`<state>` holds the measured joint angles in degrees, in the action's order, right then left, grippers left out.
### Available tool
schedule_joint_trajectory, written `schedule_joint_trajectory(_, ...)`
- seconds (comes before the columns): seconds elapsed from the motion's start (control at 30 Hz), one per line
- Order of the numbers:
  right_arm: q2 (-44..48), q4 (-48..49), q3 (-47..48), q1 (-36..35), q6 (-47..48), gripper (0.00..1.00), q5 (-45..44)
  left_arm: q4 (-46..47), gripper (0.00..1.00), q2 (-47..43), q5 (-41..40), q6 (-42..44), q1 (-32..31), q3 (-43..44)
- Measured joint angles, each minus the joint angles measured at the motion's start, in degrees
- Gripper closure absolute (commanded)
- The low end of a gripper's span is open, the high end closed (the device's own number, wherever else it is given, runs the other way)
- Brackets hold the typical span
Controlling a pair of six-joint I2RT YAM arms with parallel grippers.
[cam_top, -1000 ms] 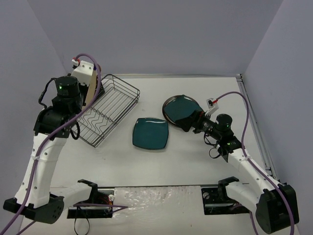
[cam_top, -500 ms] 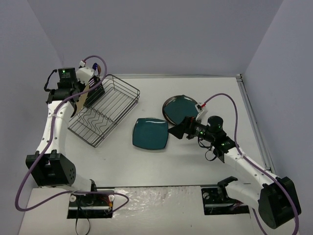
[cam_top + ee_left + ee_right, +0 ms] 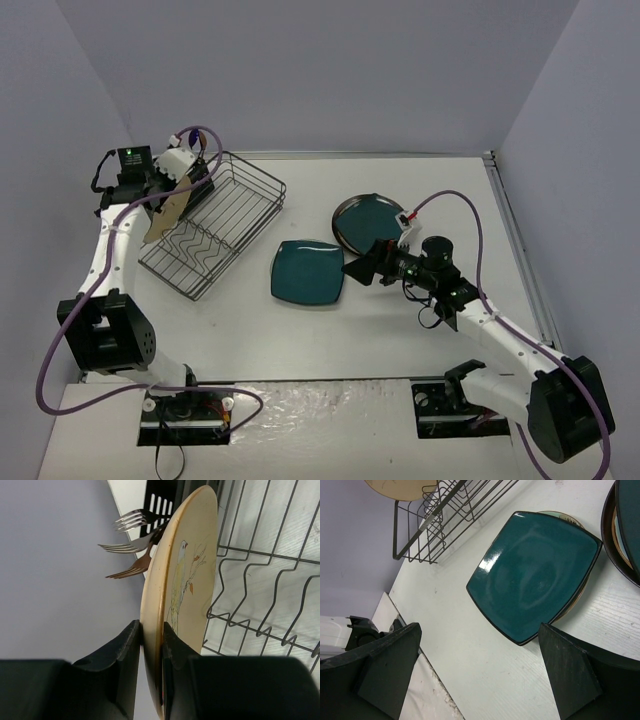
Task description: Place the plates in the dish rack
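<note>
Evidently barely begun: left claw (image 3: 150, 645) pinched the beige bird plate (image 3: 187, 580) upright at the plateless dish rack (image 3: 210, 235); right claw (image 3: 480, 667) gaped above the square teal plate (image 3: 535, 575), round plates (image 3: 372, 218) beside it on the worktop (image 3: 400, 345).

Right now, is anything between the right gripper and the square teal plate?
Nothing visible. The right gripper hangs open by the edge of the square teal plate, which lies face up and uncovered, with only bare table between them.
</note>
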<state>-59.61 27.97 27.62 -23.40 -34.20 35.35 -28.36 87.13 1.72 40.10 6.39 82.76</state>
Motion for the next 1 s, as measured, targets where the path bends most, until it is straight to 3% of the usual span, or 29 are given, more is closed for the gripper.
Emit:
schedule_joint_trajectory(0.4, 0.0, -1.5, 0.0, -0.3, 1.4, 0.00, -0.4, 4.4, 0.88, 2.4, 4.7, 0.3, 1.5, -5.8)
schedule_joint_trajectory(0.77, 0.1, -3.1, 0.0, -0.3, 2.1, 0.00, -0.7, 12.5, 0.48, 2.6, 5.4, -0.2, 3.4, -8.3)
schedule_joint_trajectory(1.0, 1.1, -5.2, 0.0, -0.3, 3.2, 0.00, -2.2, 17.1, 0.28, 1.6, 4.0, -0.8, 3.8, -9.5)
